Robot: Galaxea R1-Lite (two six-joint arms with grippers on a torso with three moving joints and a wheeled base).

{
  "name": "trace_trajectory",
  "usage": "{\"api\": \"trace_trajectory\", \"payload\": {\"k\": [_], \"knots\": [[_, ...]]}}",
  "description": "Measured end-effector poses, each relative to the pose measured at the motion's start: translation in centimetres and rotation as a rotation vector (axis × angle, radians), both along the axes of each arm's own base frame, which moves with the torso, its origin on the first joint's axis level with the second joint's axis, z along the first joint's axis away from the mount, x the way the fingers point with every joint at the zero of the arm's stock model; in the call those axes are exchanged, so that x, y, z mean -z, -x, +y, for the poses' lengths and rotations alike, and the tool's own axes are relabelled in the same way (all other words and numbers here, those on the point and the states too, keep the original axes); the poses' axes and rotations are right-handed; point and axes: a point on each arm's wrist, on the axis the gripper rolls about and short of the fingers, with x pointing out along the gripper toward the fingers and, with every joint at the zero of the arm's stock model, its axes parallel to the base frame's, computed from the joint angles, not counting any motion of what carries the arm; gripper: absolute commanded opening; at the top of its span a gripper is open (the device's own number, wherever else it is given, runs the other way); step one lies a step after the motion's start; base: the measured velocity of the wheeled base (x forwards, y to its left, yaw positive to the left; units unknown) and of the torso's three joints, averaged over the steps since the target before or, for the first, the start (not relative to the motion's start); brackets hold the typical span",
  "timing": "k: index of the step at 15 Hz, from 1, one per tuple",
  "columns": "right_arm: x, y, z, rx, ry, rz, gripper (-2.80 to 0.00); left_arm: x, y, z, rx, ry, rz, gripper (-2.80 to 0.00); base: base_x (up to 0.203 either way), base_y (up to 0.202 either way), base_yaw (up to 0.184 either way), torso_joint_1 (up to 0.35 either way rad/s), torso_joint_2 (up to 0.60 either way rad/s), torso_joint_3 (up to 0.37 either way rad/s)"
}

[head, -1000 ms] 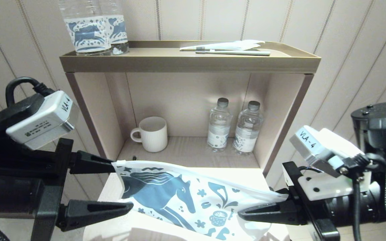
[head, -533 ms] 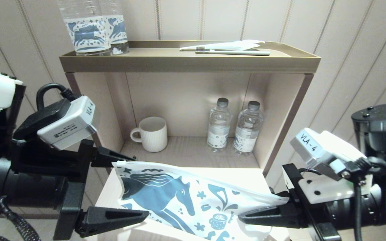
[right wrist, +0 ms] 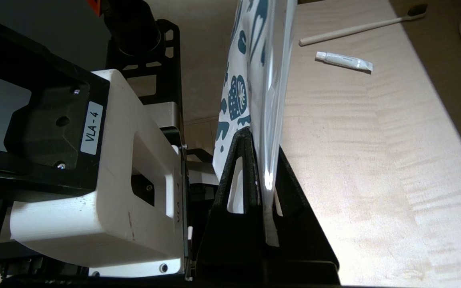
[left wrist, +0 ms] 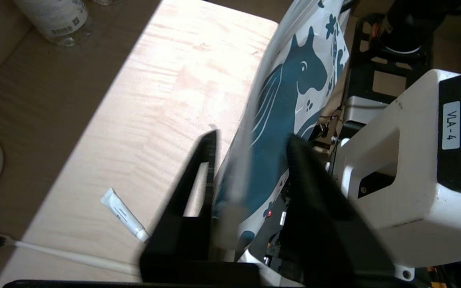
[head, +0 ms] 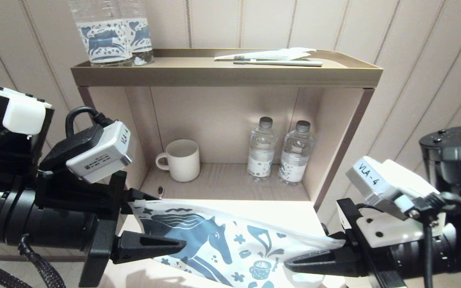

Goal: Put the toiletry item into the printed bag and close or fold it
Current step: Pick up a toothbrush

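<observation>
The printed bag [head: 230, 236], white with a blue horse, hangs stretched above the light wooden table. My right gripper [head: 288, 262] is shut on its right end, the edge pinched between the jaws [right wrist: 263, 140]. At the bag's left end [left wrist: 286, 92], my left gripper [head: 172, 220] is open, one finger on each side and a gap still showing [left wrist: 252, 136]. The toiletry item [left wrist: 54, 252], a slim white toothbrush with a black head, lies on the table behind the bag [right wrist: 358, 28]. From the head view only its black tip [head: 160, 190] shows.
A small white tube [left wrist: 124, 216] lies on the table beside the toothbrush. In the shelf niche behind stand a white mug [head: 182, 160] and two small bottles [head: 261, 150]. The top tray [head: 226, 76] carries horse-label bottles [head: 106, 36] and a wrapped grey-green toothbrush [head: 278, 62].
My left arm has moved right, further over the bag's left end. Its jaws have narrowed around that end. The right gripper keeps its hold.
</observation>
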Motion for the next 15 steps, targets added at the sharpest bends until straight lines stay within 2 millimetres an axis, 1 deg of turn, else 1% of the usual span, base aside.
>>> {"api": "trace_trajectory", "payload": {"k": [4,7,11,15], "knots": [[0.0,-0.1,0.0,0.003,0.002,0.001,-2.80,0.3,0.1,0.0,0.004,-0.005,0.006,-2.80,0.000,0.000,0.000,0.000,0.00,0.000],[0.1,-0.2,0.1,0.003,0.004,0.004,-2.80,0.4,0.3,-0.4,0.026,-0.008,0.011,-2.80,0.000,0.000,0.000,0.000,0.00,0.000],[0.7,-0.5,0.6,-0.008,0.021,0.029,-2.80,0.8,0.4,-2.1,0.093,-0.021,0.019,-2.80,0.000,0.000,0.000,0.000,0.00,0.000],[1.3,-1.2,1.1,0.000,0.037,0.050,-2.80,1.2,-0.4,-4.2,0.134,-0.012,0.011,-2.80,0.000,0.000,0.000,0.000,0.00,0.000]]}}
